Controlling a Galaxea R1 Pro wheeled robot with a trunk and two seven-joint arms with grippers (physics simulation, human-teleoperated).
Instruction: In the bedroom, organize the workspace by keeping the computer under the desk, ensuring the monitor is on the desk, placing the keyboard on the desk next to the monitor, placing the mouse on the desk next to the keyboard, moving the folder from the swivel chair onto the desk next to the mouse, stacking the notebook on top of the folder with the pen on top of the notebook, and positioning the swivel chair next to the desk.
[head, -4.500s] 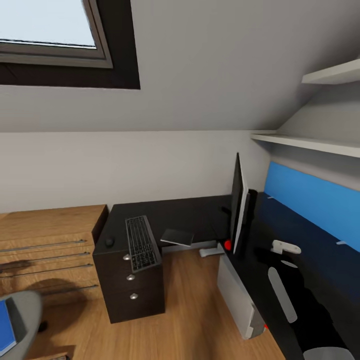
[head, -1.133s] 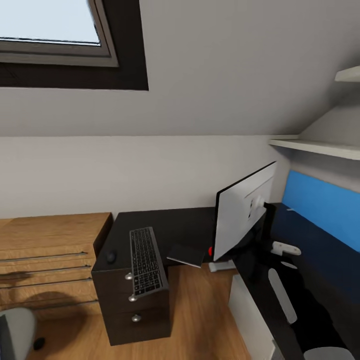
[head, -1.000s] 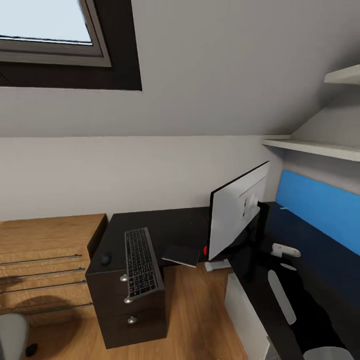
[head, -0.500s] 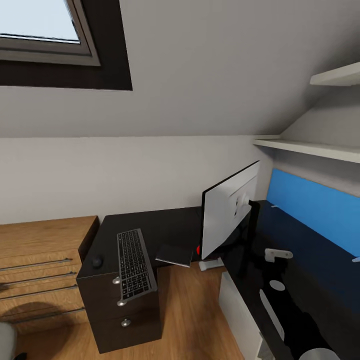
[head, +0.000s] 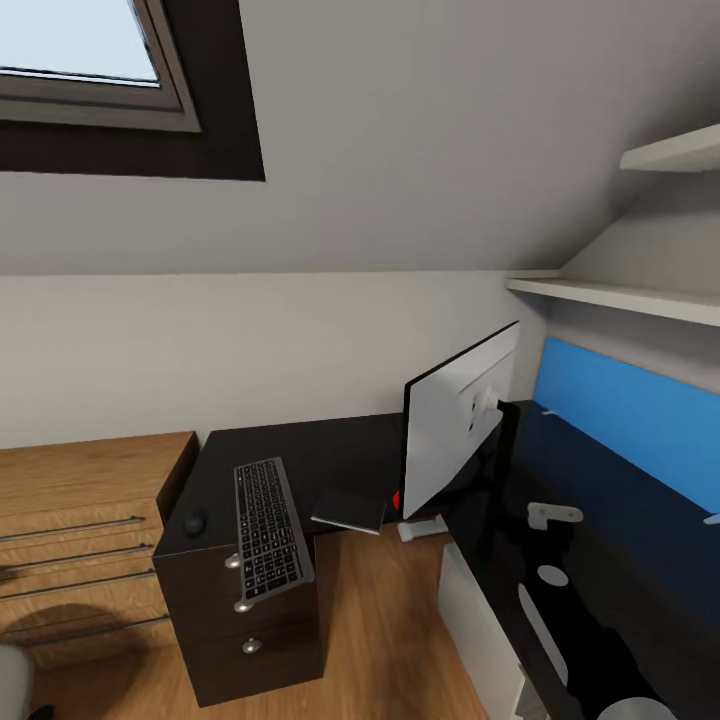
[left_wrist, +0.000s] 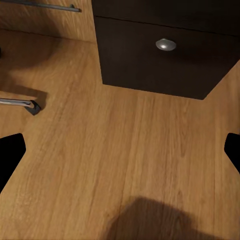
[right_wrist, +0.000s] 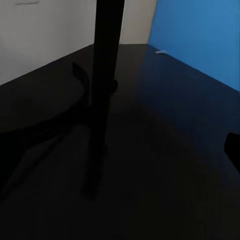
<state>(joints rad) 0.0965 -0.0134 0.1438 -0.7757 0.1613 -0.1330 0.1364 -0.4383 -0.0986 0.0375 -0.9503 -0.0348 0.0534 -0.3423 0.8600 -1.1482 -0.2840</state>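
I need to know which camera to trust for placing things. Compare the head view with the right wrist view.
Head view adds: the keyboard, mouse, notebook, the monitor turned grey back outward, and the oak chest of drawers. Right wrist view adds: a close look at the monitor's slim black stand and its curved foot. Both: the desk with its glossy black top and blue back panel.

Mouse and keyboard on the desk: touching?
Apart. The head view shows the mouse left of the keyboard, with a strip of bare black desk top plainly between them.
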